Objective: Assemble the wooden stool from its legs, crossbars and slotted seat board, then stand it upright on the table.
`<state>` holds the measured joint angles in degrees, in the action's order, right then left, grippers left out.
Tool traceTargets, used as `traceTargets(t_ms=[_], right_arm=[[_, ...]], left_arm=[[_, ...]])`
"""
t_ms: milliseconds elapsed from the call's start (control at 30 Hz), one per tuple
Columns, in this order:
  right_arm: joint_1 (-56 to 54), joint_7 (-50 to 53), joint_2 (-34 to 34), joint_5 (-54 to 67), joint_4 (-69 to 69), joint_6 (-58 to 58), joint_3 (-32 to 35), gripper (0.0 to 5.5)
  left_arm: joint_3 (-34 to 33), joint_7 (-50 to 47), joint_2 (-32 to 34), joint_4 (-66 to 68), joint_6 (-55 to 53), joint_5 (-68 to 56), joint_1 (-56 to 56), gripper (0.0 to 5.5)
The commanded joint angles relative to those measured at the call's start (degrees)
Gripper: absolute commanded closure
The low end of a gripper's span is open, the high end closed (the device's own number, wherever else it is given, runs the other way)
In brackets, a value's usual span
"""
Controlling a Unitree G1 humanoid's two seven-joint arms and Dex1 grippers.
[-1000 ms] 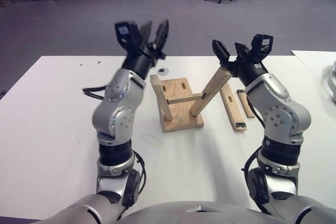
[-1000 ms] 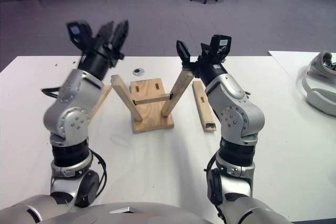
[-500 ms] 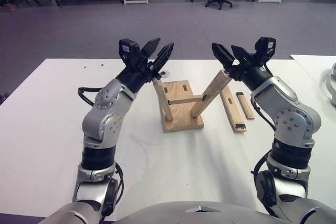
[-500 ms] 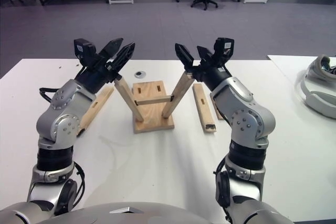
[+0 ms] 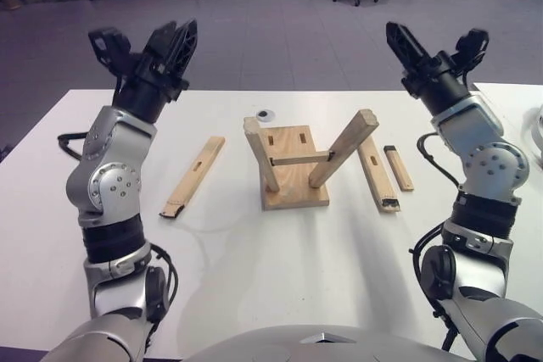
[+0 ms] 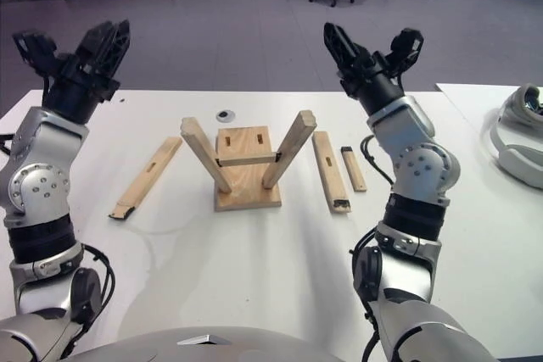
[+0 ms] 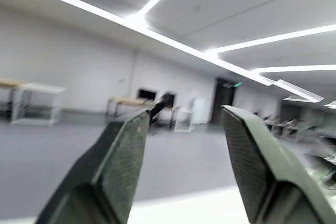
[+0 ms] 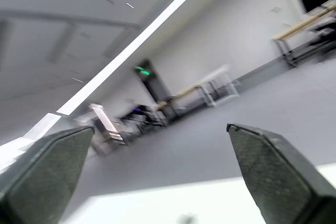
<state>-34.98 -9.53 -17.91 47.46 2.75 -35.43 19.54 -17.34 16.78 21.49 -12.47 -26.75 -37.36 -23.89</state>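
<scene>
The slotted seat board [image 5: 293, 194] lies flat on the white table. Two legs stand in it, leaning apart: the left leg [image 5: 260, 156] and the right leg [image 5: 344, 148]. A thin crossbar [image 5: 299, 159] joins them. One loose leg [image 5: 193, 175] lies to the left of the board. Another loose leg [image 5: 376, 173] and a short crossbar [image 5: 397, 168] lie to its right. My left gripper [image 5: 175, 35] is open and empty, raised high over the table's back left. My right gripper [image 5: 413, 47] is also open and empty, high over the back right. Both sets of fingers [image 7: 118, 161] [image 8: 270, 174] point out at the room.
A small dark round piece [image 5: 265, 114] lies on the table just behind the seat board. A white headset [image 6: 519, 135] rests on a neighbouring table at the far right. The table's front half [image 5: 280, 269] is bare. Chairs and metal frames stand on the floor beyond.
Both grippers have risen and swung outward, away from the tops of the two standing legs. The left arm no longer covers the loose leg. The stool parts have not moved.
</scene>
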Motion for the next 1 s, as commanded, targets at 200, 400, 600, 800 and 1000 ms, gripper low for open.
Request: traceTargets(t_ms=[200,400,600,800,1000], right_arm=[[13.8,-16.0,1.1,-19.5,0.8,14.5,-19.4,0.78],[23.2,-38.9,-5.0,-12.8,-20.0,10.9,-30.6,0.78],[21.6,-33.9,-4.5,-21.8,-15.7,15.5,-29.9,0.78],[14.4,-19.4,-4.8,-33.8,11.4,21.9,-22.6,0.78],[3.0,-18.6,-4.1,-46.2,40.5,34.0,-27.8,0.78]], left_arm=[[11.9,-6.3,-6.0,-0.9,2.5,14.2,14.9,2.98],[4.2,0.3,3.6,9.1,7.9,17.6,17.0,2.98],[5.0,11.1,10.1,10.1,10.3,18.8,18.7,2.98],[14.6,26.7,23.4,7.9,14.9,28.1,19.7,2.98],[24.1,35.5,32.2,1.4,11.9,36.8,23.0,2.98]])
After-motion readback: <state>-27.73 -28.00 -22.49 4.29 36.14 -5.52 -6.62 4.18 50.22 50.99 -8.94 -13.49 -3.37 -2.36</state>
